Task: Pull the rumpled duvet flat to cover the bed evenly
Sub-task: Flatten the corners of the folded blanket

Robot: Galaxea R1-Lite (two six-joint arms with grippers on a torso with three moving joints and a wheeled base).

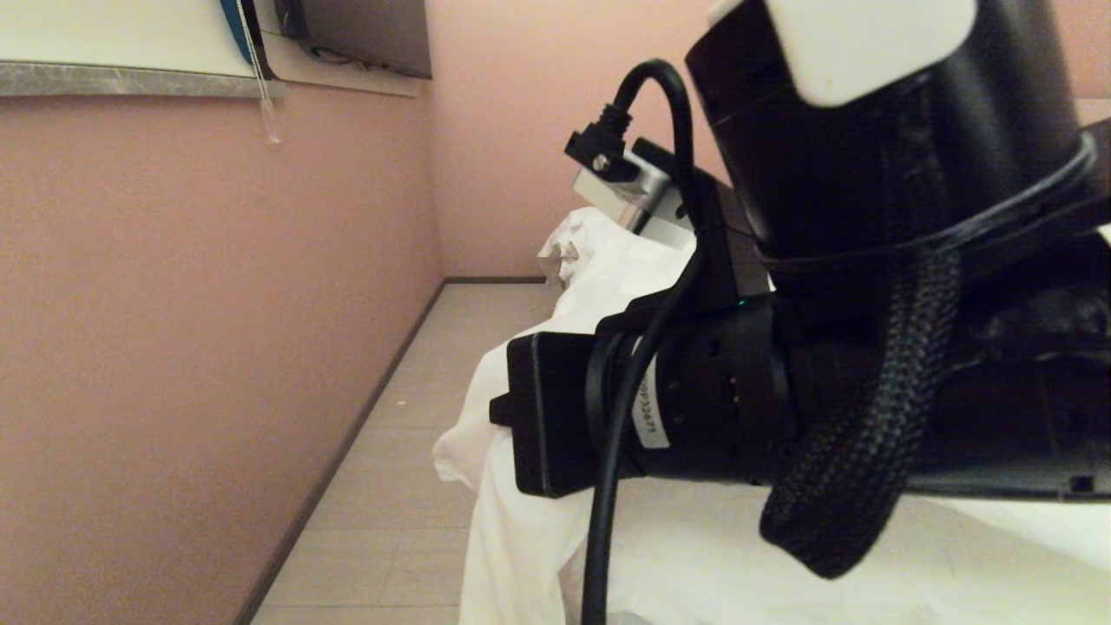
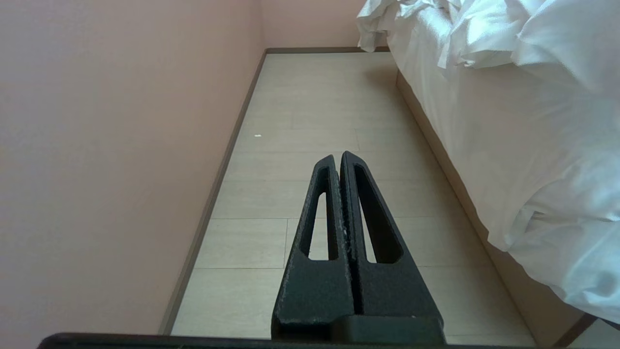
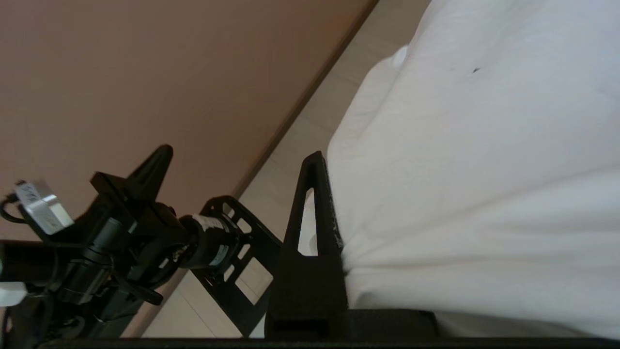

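Note:
The white duvet (image 3: 484,145) fills roughly the right half of the right wrist view. Its cloth bunches into creases against the one black finger (image 3: 315,203) that shows, and the other finger is hidden behind the fabric. My right gripper (image 3: 329,167) is shut on the duvet. In the head view my right arm (image 1: 868,260) looms large and hides the gripper, with rumpled duvet (image 1: 608,260) behind and below it. The left gripper (image 2: 337,157) is shut and empty, low over the floor beside the bed (image 2: 528,291). The duvet (image 2: 571,232) hangs over the bed's side.
A pink wall (image 1: 174,347) runs along the left, with a narrow strip of pale plank floor (image 1: 408,451) between it and the bed. My parked left arm (image 3: 121,232) shows in the right wrist view, between the right gripper and the wall.

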